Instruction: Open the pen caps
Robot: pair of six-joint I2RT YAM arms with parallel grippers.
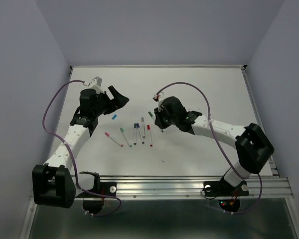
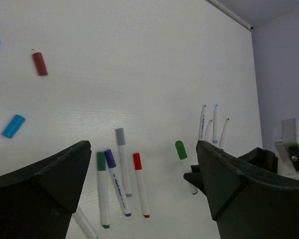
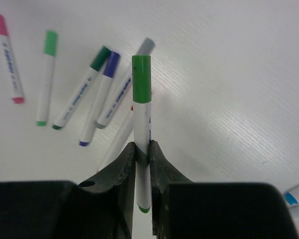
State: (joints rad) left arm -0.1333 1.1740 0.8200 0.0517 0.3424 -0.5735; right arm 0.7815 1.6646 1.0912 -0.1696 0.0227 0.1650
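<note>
So here's where we're at: the right claw (image 3: 142, 149) is clenched on the barrel of a green pen (image 3: 142, 124). Its fingers (image 3: 127, 162) pinch the pen from both sides near the tail end (the right wrist view shows this best). The green cap (image 3: 141, 78) is on the pen and sticks out past the fingertips, away from that camera. The pen is lifted off the desk (image 1: 199, 89).

The left claw (image 2: 143, 148) is released, jaws spread wide with nothing between them. It hangs over the left-middle of the desk, well apart from the right one.

Between the two arms we count six more pens lying in a loose fan, all capped:
- a pink pen (image 3: 9, 59)
- a light green pen (image 3: 46, 74)
- a dark green pen (image 3: 79, 91)
- a blue pen (image 3: 100, 92)
- a grey pen (image 3: 123, 85)
- a red pen (image 2: 140, 184)

The held pen's cap sits just over the grey one in the right wrist view.

Loose caps lie off to the left side of the desk. There's a red cap (image 2: 40, 63), a light blue cap (image 2: 13, 126) and another light blue one cut off at the frame edge. Beyond the green pen, four thin pens (image 2: 215, 122) lie side by side, and they look capless to us, though they're small.
</note>
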